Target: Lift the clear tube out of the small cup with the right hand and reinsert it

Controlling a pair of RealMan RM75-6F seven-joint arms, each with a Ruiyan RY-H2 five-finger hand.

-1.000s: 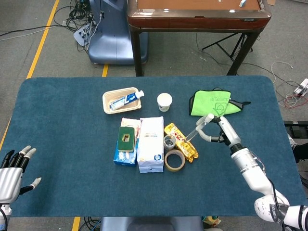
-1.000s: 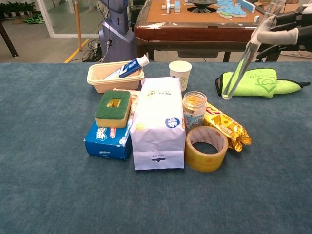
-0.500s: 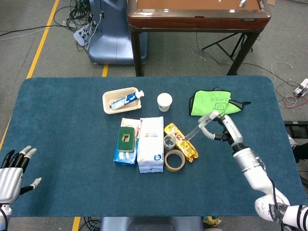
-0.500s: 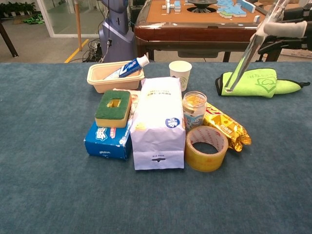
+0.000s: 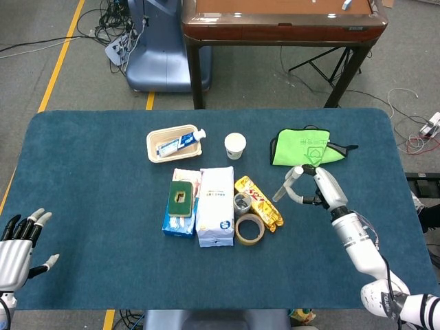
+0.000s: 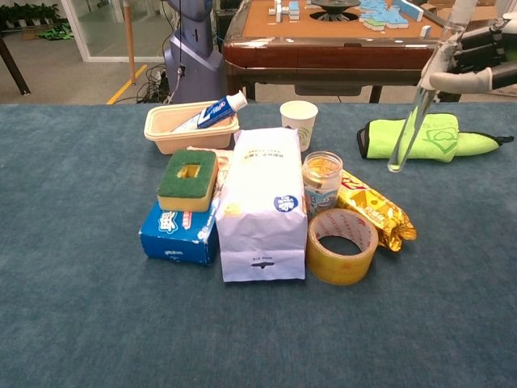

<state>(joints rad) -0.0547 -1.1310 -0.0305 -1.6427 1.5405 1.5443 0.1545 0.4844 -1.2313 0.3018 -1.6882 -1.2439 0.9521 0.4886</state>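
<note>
Tube (image 6: 416, 105) — clear, tilted — hangs in the air above the bench (image 5: 89, 206), pinched near its top by the right hand (image 5: 317, 187), right of the small cup (image 6: 322, 182) beside the tape roll (image 6: 342, 246). Left hand (image 5: 17, 240) rests open-fingered at the near left corner.

Blue tabletop (image 6: 73, 307) has a white pouch (image 6: 262, 202), tape roll (image 6: 342, 246), sponge (image 6: 187, 179) on a blue box (image 6: 179, 234), toothpaste (image 6: 212, 112) in a tray (image 6: 166, 129), green cloth (image 6: 432, 137).
</note>
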